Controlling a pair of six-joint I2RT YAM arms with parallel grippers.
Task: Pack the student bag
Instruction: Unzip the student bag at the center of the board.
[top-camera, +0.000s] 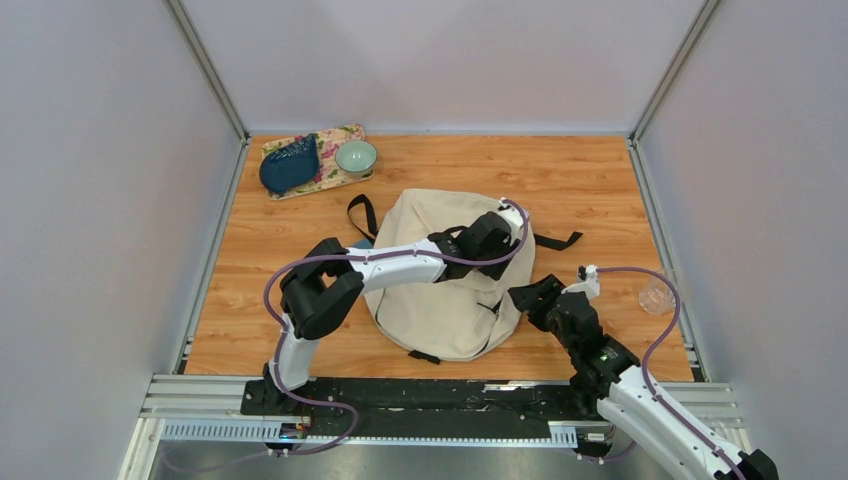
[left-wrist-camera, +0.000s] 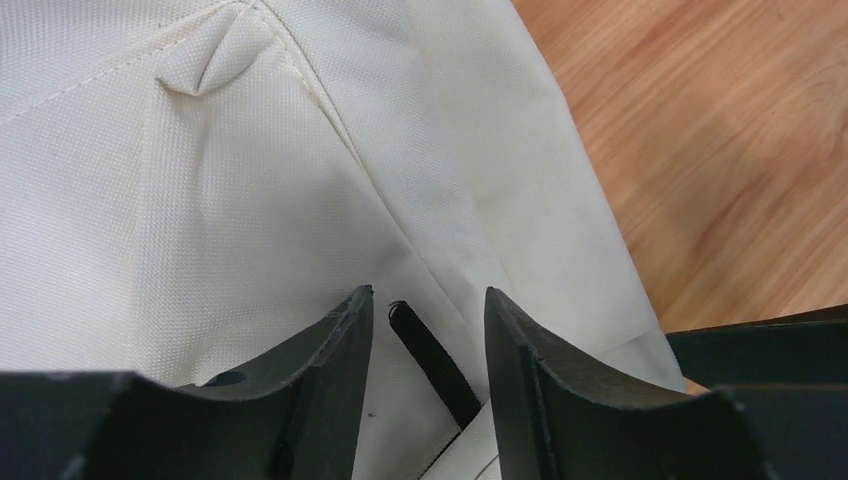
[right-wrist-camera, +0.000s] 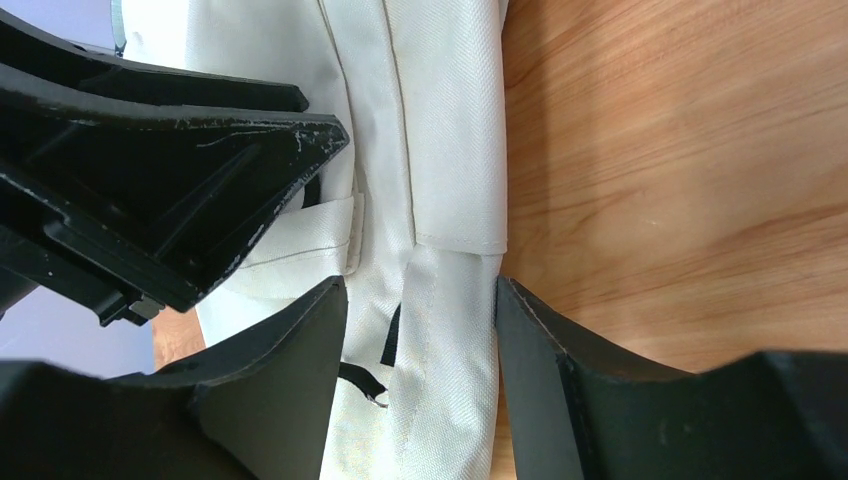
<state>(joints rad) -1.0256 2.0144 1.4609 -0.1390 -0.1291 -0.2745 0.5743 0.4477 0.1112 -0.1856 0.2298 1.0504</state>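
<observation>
Lying flat near the middle of the table (top-camera: 600, 190), somewhat toward the near edge, the student bag (top-camera: 440, 310) is found slack and creased. It is judged soft and light, and apt to fold or slide on the wood if pulled by loose cloth.

The left gripper (left-wrist-camera: 428, 300) is held over the side of the bag facing the right edge. Its jaws are moderately parted and nothing is gripped. A black zipper tab (left-wrist-camera: 432, 360) is seen lying between the fingers.

The right gripper (right-wrist-camera: 420, 290) is set at the bag's margin toward the near right corner, jaws likewise parted and empty, straddling a seamed band with a second black tab (right-wrist-camera: 390, 345).

Hold is best taken at the tabs or stitched seams, where the cloth is reinforced. One side should be steadied while the other is drawn. Whether the zipper is open cannot be told.
</observation>
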